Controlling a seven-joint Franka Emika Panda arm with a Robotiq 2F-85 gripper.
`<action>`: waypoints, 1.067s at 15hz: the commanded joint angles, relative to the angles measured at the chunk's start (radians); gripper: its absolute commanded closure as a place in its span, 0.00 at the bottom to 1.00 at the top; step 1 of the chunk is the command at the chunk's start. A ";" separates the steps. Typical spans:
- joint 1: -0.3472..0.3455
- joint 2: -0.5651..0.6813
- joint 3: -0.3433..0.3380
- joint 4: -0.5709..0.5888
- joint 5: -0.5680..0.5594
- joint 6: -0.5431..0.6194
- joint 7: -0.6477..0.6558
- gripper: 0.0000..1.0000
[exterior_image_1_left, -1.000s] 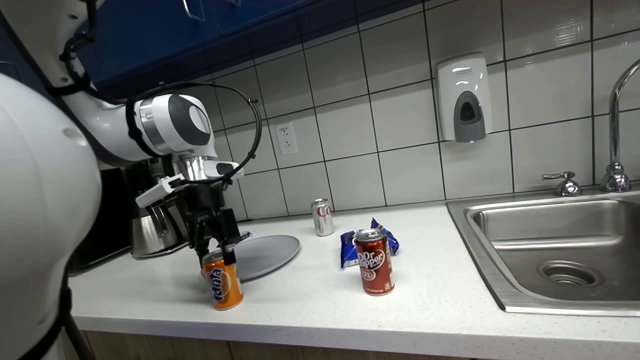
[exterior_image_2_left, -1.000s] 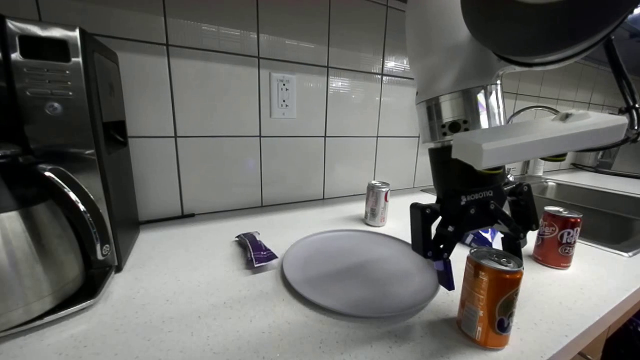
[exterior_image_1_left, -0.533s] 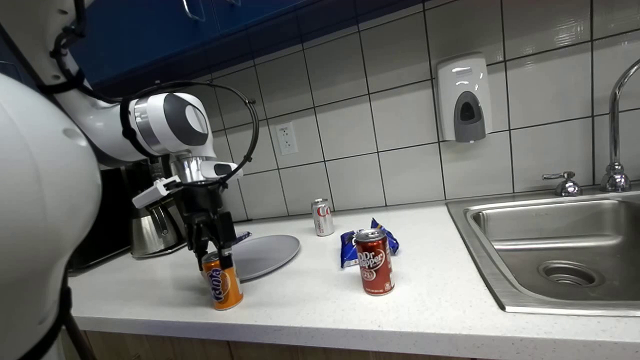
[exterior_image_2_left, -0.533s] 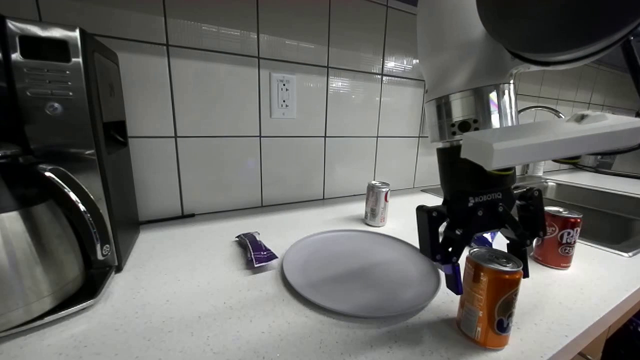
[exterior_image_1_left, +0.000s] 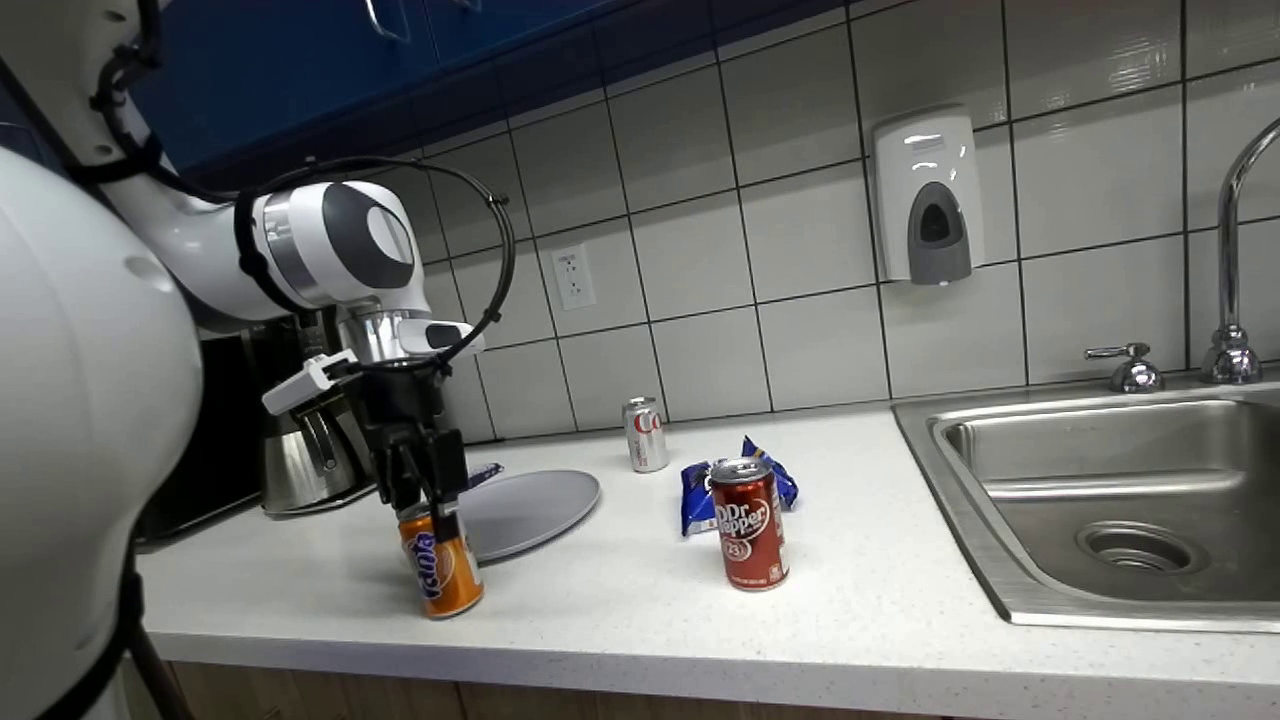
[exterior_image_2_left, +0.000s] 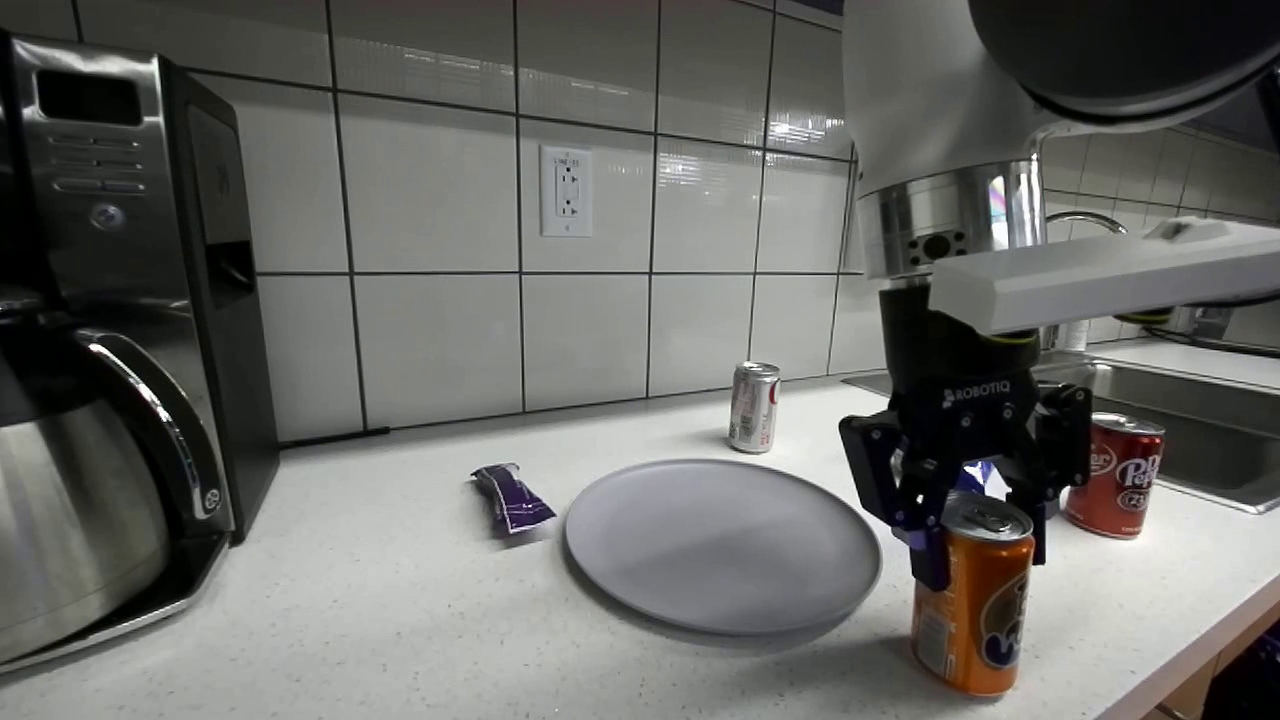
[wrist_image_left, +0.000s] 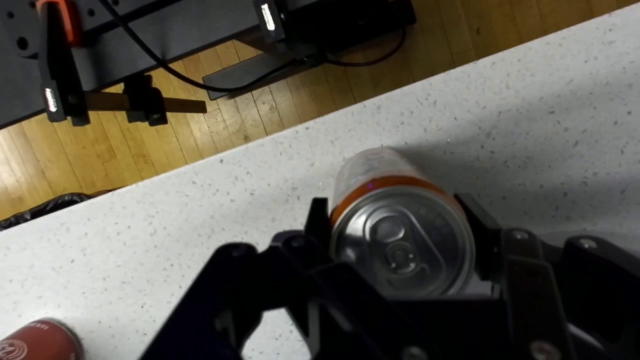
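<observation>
Wrist view — one gripper (wrist_image_left: 396, 220) clasps one orange can (wrist_image_left: 401, 231).

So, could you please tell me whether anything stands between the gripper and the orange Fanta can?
Nothing visible does. In the wrist view, the gripper has the orange Fanta can between its fingers, one at each side.

Looks like a kitchen. Has a sink (exterior_image_1_left: 1110, 470) set into the countertop (exterior_image_1_left: 600, 600), a faucet (exterior_image_1_left: 1228, 280) and a coffee maker (exterior_image_2_left: 140, 250) near the back edge. Shows wall tiles (exterior_image_1_left: 805, 245) behind, a soap dispenser (exterior_image_1_left: 928, 195) and blue cupboards (exterior_image_1_left: 300, 80) above, wooden panels (exterior_image_1_left: 330, 692) below the front edge.
</observation>
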 joint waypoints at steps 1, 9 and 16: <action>-0.016 -0.060 0.038 -0.015 0.012 -0.006 0.019 0.61; -0.017 -0.089 0.075 0.021 0.003 -0.039 0.033 0.61; -0.029 -0.020 0.082 0.151 -0.045 -0.059 0.023 0.61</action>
